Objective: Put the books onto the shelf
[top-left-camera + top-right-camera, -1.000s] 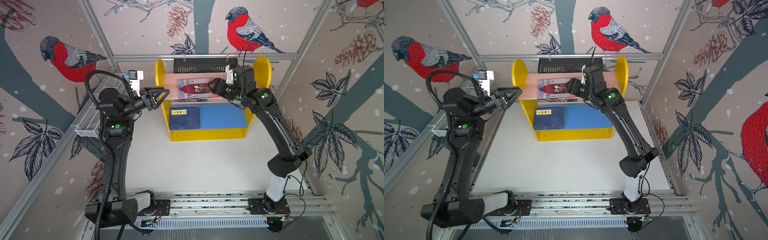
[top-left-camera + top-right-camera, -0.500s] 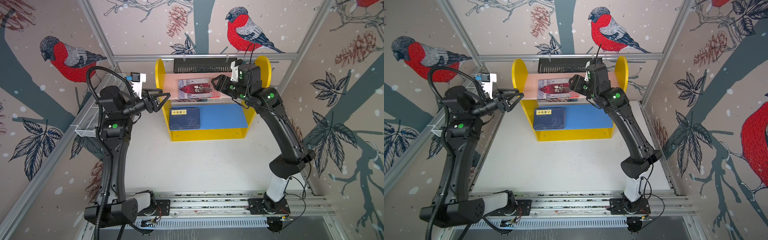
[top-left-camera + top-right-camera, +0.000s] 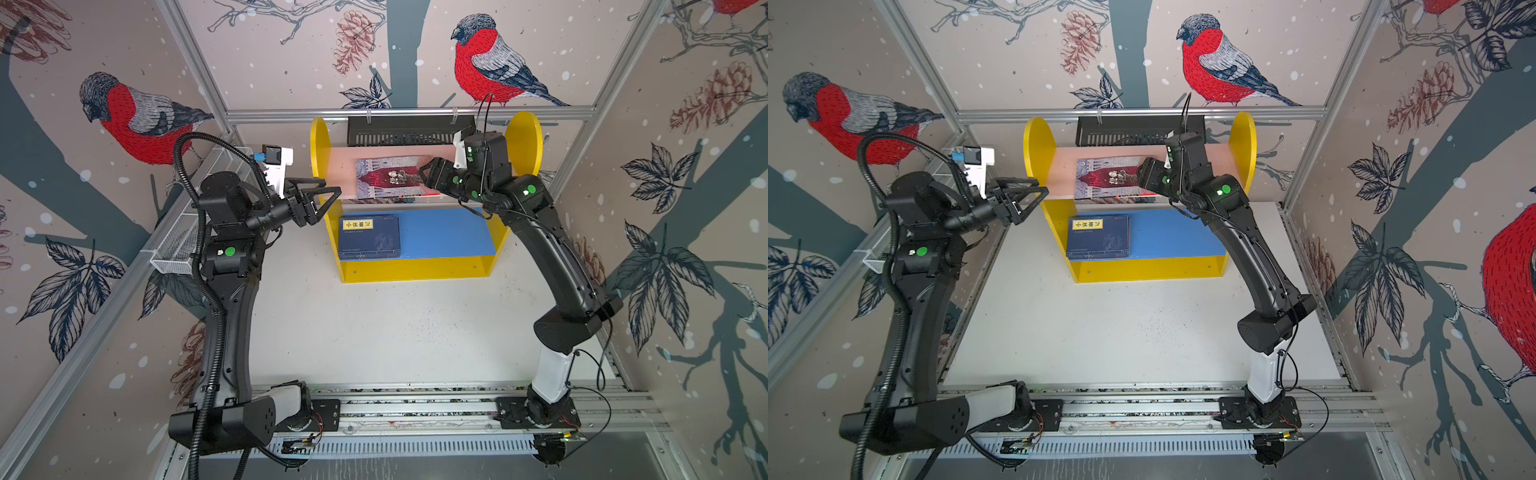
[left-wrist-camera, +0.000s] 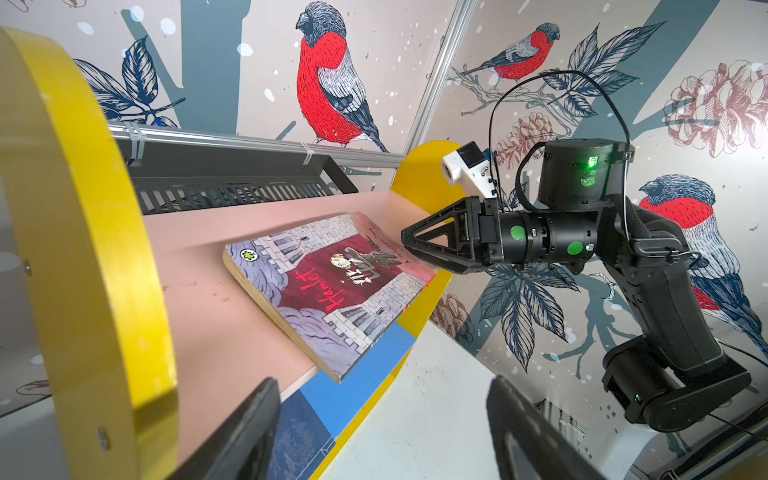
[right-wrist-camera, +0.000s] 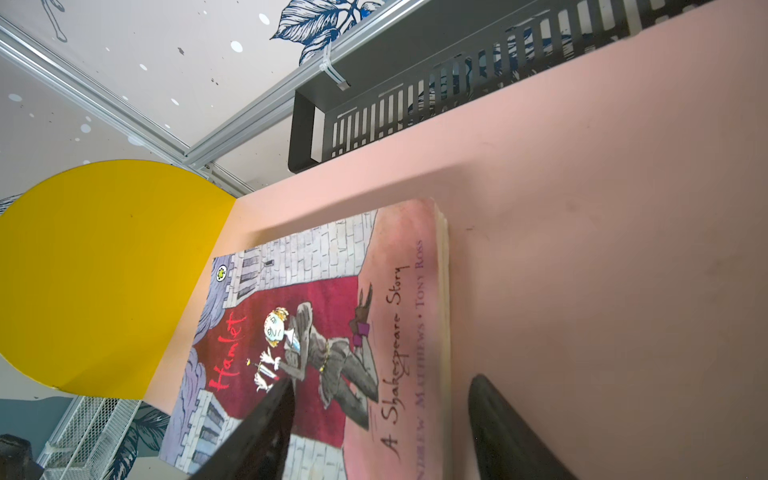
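Observation:
The shelf stands at the back, yellow sides, pink upper board, blue lower board. The red-and-grey Hamlet book lies flat on the pink board, its front corner overhanging. A dark navy book with a yellow label lies on the blue board's left half. My right gripper hovers open just over the Hamlet book's right edge, holding nothing. My left gripper is open and empty beside the shelf's left side panel.
A black slotted basket hangs on the rail behind the shelf. A white wire-mesh tray is fixed on the left wall behind my left arm. The white table stretches in front of the shelf.
The left arm's elbow has drawn back slightly with its gripper still by the side panel. The right wrist lifted and settled again. The books have not moved and both grippers stay open.

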`<control>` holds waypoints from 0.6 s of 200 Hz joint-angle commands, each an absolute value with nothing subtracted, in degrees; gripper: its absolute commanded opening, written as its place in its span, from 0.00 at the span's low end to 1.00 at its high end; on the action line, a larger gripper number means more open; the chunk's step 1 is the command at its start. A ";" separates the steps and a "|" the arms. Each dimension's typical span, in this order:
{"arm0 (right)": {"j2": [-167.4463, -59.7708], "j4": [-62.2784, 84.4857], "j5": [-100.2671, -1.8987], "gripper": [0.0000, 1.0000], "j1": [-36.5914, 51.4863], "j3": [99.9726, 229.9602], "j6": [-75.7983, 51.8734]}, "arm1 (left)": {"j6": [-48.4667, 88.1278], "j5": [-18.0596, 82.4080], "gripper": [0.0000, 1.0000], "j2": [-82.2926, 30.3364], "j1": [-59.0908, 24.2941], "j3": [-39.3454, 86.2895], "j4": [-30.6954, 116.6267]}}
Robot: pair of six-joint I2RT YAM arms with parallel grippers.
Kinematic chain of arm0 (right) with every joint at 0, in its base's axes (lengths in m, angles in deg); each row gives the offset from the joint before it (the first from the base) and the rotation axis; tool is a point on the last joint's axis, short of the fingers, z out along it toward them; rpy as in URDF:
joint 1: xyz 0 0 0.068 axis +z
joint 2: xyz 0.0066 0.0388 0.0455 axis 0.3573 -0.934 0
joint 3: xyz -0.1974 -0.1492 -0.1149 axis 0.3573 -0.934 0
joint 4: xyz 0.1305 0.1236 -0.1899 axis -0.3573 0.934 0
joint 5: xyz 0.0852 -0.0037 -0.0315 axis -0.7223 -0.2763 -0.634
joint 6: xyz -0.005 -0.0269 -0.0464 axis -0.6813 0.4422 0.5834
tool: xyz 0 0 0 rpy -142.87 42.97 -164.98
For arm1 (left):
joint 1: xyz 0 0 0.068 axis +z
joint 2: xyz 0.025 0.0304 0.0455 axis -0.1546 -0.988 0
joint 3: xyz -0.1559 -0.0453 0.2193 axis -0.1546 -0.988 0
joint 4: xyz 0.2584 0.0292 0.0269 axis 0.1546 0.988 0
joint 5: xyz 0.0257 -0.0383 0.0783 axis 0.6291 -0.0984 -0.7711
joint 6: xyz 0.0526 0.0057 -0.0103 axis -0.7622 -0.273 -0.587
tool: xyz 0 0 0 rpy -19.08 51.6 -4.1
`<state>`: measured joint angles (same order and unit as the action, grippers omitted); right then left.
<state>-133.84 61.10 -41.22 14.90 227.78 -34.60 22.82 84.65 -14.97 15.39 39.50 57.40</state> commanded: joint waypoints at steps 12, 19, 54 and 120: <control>-135.20 61.96 -43.60 0.69 15.19 229.57 -34.51 | 22.15 85.38 0.78 -15.20 15.40 40.07 57.43; -135.55 61.96 -43.92 0.69 15.32 229.97 -34.52 | 22.16 85.38 0.78 -15.29 15.42 40.11 57.37; -136.28 60.76 -45.50 0.69 15.70 230.18 -35.16 | 22.15 84.87 0.78 -15.38 15.40 39.77 56.91; -136.99 58.21 -46.48 0.70 16.88 230.18 -36.61 | 20.68 80.18 0.78 -15.03 15.40 38.98 58.22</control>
